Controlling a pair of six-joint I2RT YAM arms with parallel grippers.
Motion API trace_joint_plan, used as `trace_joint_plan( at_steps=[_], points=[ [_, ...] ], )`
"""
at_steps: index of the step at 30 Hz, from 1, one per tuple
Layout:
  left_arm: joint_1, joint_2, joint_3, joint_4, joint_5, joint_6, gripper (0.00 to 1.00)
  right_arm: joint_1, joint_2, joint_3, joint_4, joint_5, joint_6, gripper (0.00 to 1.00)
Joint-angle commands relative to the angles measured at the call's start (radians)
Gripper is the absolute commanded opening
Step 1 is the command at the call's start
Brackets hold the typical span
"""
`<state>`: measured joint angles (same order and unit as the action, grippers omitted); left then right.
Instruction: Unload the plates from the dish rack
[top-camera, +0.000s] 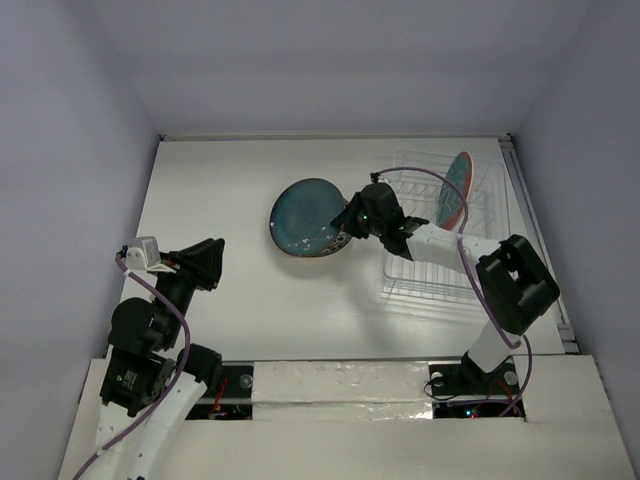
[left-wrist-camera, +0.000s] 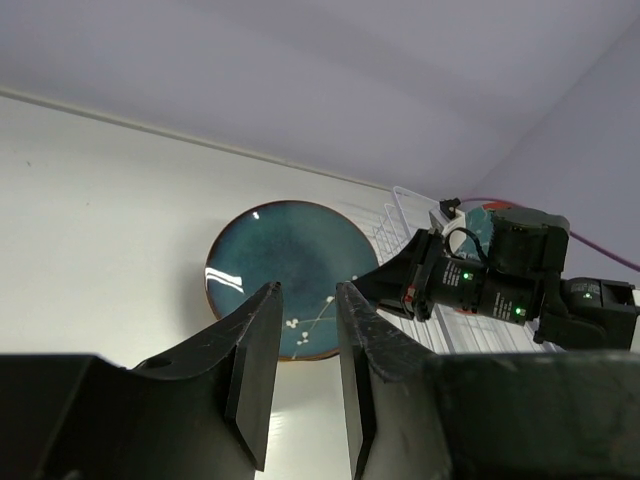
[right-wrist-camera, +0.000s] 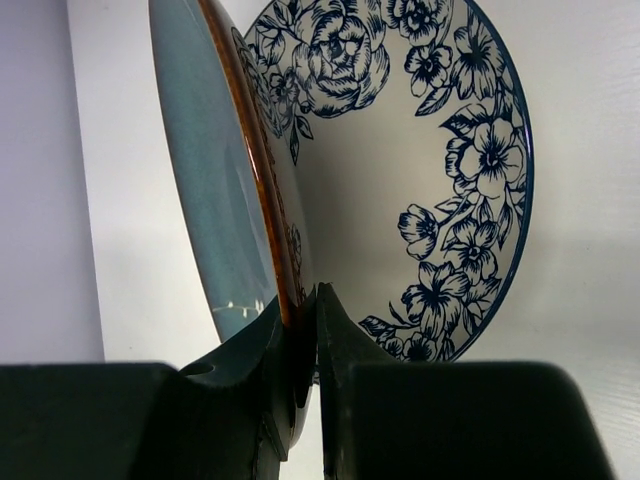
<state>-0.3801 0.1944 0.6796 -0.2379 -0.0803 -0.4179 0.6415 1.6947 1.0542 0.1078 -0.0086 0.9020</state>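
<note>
My right gripper (top-camera: 347, 226) is shut on the rim of the dark teal plate (top-camera: 308, 217), left of the dish rack (top-camera: 432, 272). In the right wrist view the fingers (right-wrist-camera: 340, 340) pinch its brown edge (right-wrist-camera: 262, 170), with the white plate with blue floral rim (right-wrist-camera: 400, 160) right behind it. From above only a sliver of the floral plate (top-camera: 340, 242) shows under the teal one. A teal plate with orange-red rim (top-camera: 456, 188) stands upright in the rack. My left gripper (top-camera: 207, 262) is open and empty, far left of the plates; its view shows the teal plate (left-wrist-camera: 285, 255).
The rack stands against the table's right edge (top-camera: 535, 250), with several bare slots. White walls enclose the table at the back and sides. My right arm (top-camera: 505, 285) reaches over the rack.
</note>
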Motion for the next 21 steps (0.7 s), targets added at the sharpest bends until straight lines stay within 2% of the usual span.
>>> trace_joint_plan(
  at_steps=[1,4,7,10,13,18,21],
  points=[
    [-0.006,0.016,0.003,0.029,0.002,-0.004,0.25,0.004,-0.037,0.004,0.239,0.033,0.044,0.11],
    [-0.006,0.014,0.003,0.029,0.001,-0.004,0.25,0.004,-0.021,0.001,0.221,0.036,0.041,0.19],
    [-0.006,0.011,0.003,0.031,0.002,-0.004,0.26,0.004,-0.015,-0.002,0.199,0.035,0.029,0.41],
    [-0.006,0.010,0.003,0.032,0.004,-0.002,0.26,0.004,-0.012,0.003,0.161,0.042,-0.001,0.54],
    [-0.006,0.008,0.003,0.032,0.008,-0.002,0.26,0.004,-0.017,0.016,0.112,0.062,-0.040,0.64],
    [-0.006,0.004,0.001,0.034,0.013,-0.002,0.26,0.017,-0.012,0.084,-0.071,0.111,-0.148,0.79],
    [-0.006,0.002,0.001,0.034,0.014,-0.002,0.26,0.038,-0.009,0.138,-0.210,0.139,-0.207,0.82]
  ],
)
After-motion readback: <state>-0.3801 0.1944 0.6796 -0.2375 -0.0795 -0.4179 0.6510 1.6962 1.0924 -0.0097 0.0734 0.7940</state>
